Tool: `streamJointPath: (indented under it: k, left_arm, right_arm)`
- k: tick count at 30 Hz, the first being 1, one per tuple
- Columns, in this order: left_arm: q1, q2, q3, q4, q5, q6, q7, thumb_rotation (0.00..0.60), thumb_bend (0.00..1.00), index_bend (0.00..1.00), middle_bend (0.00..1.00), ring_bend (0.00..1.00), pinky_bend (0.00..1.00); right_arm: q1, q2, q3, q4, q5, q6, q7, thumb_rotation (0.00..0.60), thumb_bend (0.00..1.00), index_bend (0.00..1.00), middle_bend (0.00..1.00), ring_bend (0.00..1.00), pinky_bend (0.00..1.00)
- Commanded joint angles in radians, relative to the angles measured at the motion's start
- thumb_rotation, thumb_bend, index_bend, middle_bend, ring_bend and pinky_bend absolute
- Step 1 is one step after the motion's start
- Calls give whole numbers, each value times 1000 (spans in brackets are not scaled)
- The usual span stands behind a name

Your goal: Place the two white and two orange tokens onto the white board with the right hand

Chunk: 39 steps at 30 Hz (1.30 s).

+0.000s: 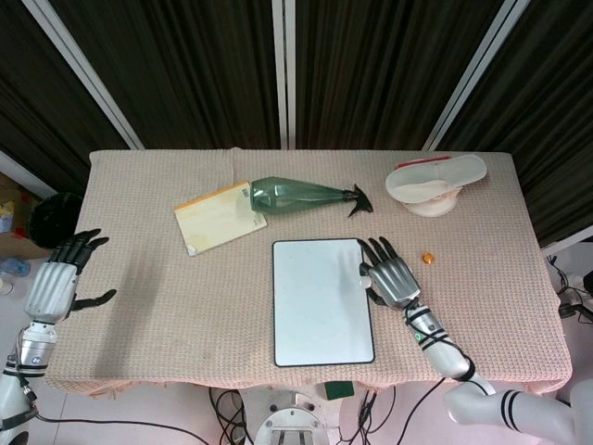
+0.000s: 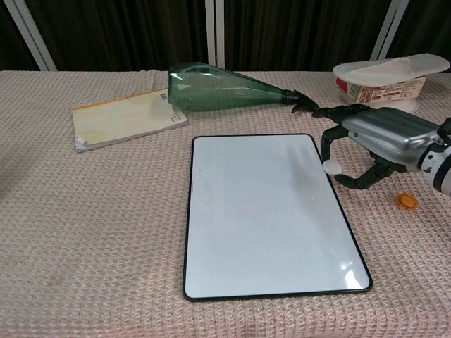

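One white token [image 2: 331,166] is pinched in the right robot hand [image 2: 373,144] at the white board's [image 2: 264,211] three o'clock edge; first placement apparently underway, release over the board judged next

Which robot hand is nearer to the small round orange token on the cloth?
The right robot hand. It is just beside the small round orange token, at the white board's right edge. The left robot hand is far off, past the table's left edge.
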Motion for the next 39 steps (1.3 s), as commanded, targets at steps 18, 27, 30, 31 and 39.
streamJointPath:
  k: [18, 27, 30, 31, 39]
  left_arm:
    - [15, 5, -6, 15, -17, -4, -29, 600, 101, 161, 105, 93, 146]
    - [18, 6, -8, 15, -13, 1, -29, 600, 100, 162, 105, 92, 147]
    - [19, 6, -7, 14, -12, 0, -26, 600, 100, 162, 105, 92, 146]
    - [19, 6, -7, 14, -11, 0, -25, 600, 101, 162, 105, 92, 146]
    - [19, 8, -5, -3, -1, 5, -1, 600, 100, 162, 105, 92, 147]
  right_arm:
    - [174, -173, 69, 30, 137, -161, -229, 600, 313, 224, 0, 0, 0]
    - [130, -69, 44, -68, 116, -102, -159, 600, 277, 43, 0, 0, 0]
    - [86, -6, 28, -94, 89, -39, -122, 600, 280, 94, 0, 0, 0]
    - [73, 14, 24, -98, 89, -24, -113, 600, 281, 109, 0, 0, 0]
    - [-11, 139, -11, -50, 146, 5, -63, 600, 288, 218, 0, 0, 0]
